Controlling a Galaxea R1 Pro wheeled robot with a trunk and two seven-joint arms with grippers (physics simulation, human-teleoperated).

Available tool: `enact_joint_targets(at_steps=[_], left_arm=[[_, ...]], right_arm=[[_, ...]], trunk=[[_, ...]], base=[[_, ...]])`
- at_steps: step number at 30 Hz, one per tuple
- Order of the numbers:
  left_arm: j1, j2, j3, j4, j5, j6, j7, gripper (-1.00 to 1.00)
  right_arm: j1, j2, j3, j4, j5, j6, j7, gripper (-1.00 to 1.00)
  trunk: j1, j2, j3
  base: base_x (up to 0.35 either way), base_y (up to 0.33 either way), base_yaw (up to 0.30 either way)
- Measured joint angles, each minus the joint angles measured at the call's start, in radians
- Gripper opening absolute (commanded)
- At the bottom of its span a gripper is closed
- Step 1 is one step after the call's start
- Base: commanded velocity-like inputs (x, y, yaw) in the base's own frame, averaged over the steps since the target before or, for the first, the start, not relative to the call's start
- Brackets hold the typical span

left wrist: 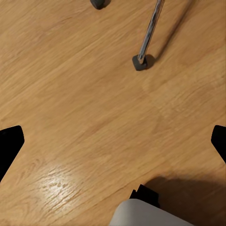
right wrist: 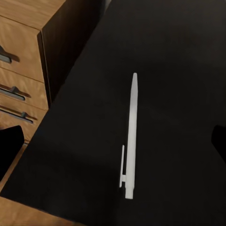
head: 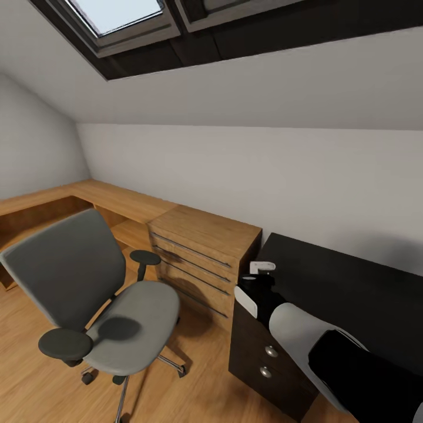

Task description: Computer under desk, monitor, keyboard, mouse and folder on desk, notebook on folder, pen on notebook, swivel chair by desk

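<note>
The pen [right wrist: 131,136] lies flat on a black top [right wrist: 174,94], between the right gripper's [right wrist: 113,146] wide-spread fingertips [right wrist: 10,146], untouched; that gripper holds nothing. A wooden chest of drawers [head: 202,258] stands beside it. The swivel chair [head: 94,299] sits well apart on the wood floor [left wrist: 84,94]. The left gripper [left wrist: 113,146] hangs open and empty over that floor.

Place: an attic room at home, fitted out as a study corner.
Ceiling: a sloped white ceiling with a dark-framed skylight [head: 117,17].
Floor: warm wooden boards [head: 35,388].
Furniture: a grey swivel chair [head: 97,305], a light oak chest of drawers [head: 200,258], a long oak bench [head: 70,200] along the walls, and a glossy black tabletop [head: 352,294] with a drawer unit [head: 264,358] beneath its edge.
</note>
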Motion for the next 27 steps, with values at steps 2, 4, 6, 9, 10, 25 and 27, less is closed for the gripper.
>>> enact_joint_targets(at_steps=[2,4,6,9,10,25,27], left_arm=[[0.000,0.000,0.000,0.000,0.000,0.000,0.000,1.00],[0.000,0.000,0.000,0.000,0.000,0.000,0.000,1.00],[0.000,0.000,0.000,0.000,0.000,0.000,0.000,1.00],[0.000,0.000,0.001,0.000,0.000,0.000,0.000,1.00],[0.000,0.000,0.001,0.000,0.000,0.000,0.000,1.00],[0.000,0.000,0.001,0.000,0.000,-0.001,0.000,1.00],[0.000,0.000,0.001,0.000,0.000,-0.001,0.000,1.00]], right_arm=[[0.000,0.000,0.000,0.000,0.000,0.000,0.001,1.00],[0.000,-0.028,-0.002,-0.001,0.001,0.003,0.038,1.00],[0.001,-0.036,-0.001,0.000,0.001,0.002,0.052,1.00],[0.001,-0.040,-0.002,0.002,0.001,0.001,0.061,1.00],[0.001,-0.042,-0.003,0.003,0.001,0.000,0.069,1.00],[0.001,-0.097,-0.009,0.006,0.001,0.009,0.199,1.00],[0.001,-0.101,-0.010,0.010,0.001,0.009,0.201,1.00]], trunk=[[0.000,0.000,0.000],[0.000,0.000,0.000],[0.000,0.000,0.000],[0.000,0.000,0.000],[0.000,0.000,0.000],[0.000,0.000,0.000],[0.000,0.000,0.000]], base=[[0.000,0.000,0.000],[0.000,0.000,0.000],[0.000,0.000,0.000],[0.000,0.000,0.000],[0.000,0.000,0.000],[0.000,0.000,0.000],[0.000,0.000,0.000]])
